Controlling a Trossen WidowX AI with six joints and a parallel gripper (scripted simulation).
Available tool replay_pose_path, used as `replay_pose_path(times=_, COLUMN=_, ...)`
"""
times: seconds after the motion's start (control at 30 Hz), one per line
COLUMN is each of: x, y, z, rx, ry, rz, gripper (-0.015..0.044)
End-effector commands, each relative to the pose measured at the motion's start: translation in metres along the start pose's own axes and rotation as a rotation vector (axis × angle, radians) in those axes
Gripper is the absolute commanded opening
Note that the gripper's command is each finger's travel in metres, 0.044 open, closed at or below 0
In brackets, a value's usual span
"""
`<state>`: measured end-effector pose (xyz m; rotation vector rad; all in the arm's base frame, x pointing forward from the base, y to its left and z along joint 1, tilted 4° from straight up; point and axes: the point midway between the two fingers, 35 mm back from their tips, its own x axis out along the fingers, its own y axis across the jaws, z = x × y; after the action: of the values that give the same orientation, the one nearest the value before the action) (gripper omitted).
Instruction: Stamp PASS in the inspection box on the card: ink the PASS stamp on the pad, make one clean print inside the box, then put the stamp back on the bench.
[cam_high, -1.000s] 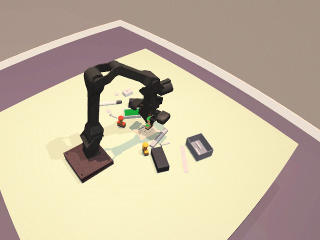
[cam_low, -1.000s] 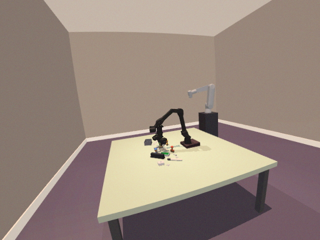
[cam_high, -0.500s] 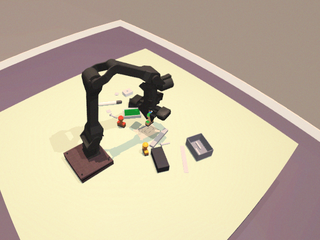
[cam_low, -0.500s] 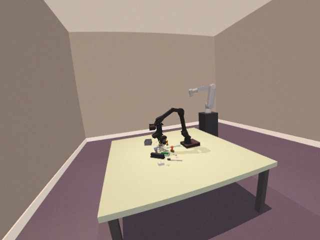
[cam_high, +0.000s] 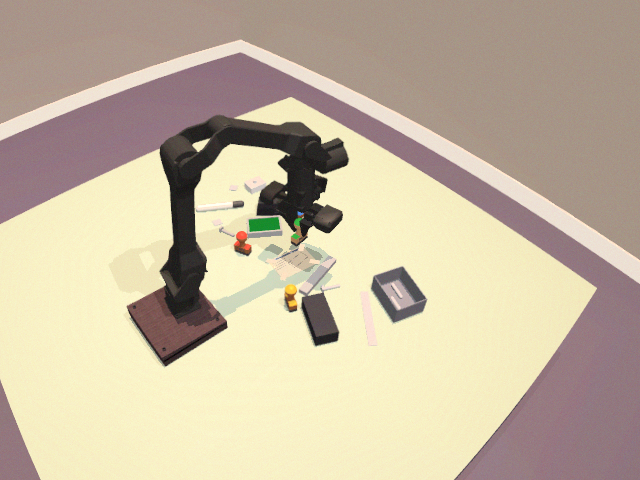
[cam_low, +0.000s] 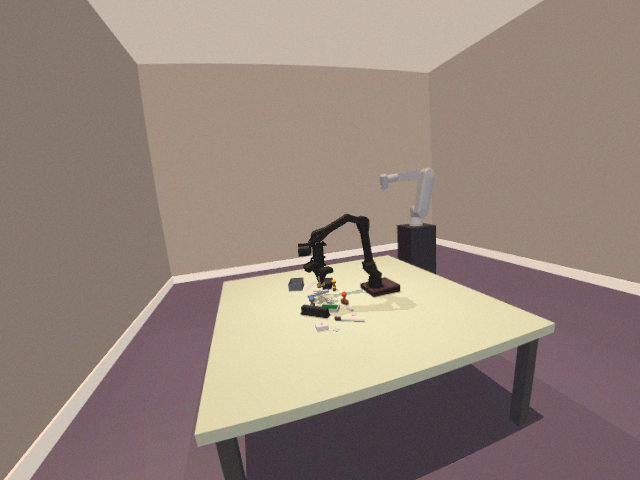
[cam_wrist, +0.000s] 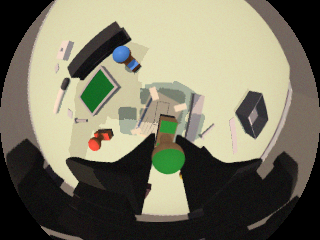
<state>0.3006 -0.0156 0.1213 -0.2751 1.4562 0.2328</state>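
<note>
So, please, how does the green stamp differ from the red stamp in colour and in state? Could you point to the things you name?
The green stamp (cam_high: 297, 224) (cam_wrist: 168, 159) has a green knob, while the red stamp (cam_high: 241, 236) (cam_low: 344, 295) (cam_wrist: 94, 144) has a red one. The green stamp is gripped above the card (cam_high: 292, 262), while the red stamp stands on the table (cam_high: 439, 382) (cam_low: 361, 361). Both have a round knob.
</note>
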Motion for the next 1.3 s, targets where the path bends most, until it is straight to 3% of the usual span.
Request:
replay_pose_path(times=0.0, x=-0.002, y=-0.008, z=0.005, rx=-0.002, ry=-0.002, rz=0.003, gripper=0.0000)
replay_pose_path(times=0.8, x=-0.005, y=-0.113, z=0.039, rx=0.002, ry=-0.005, rz=-0.006, gripper=0.0000)
replay_pose_path(times=1.27, x=0.013, y=-0.117, z=0.040, rx=0.002, ry=-0.005, rz=-0.006, gripper=0.0000)
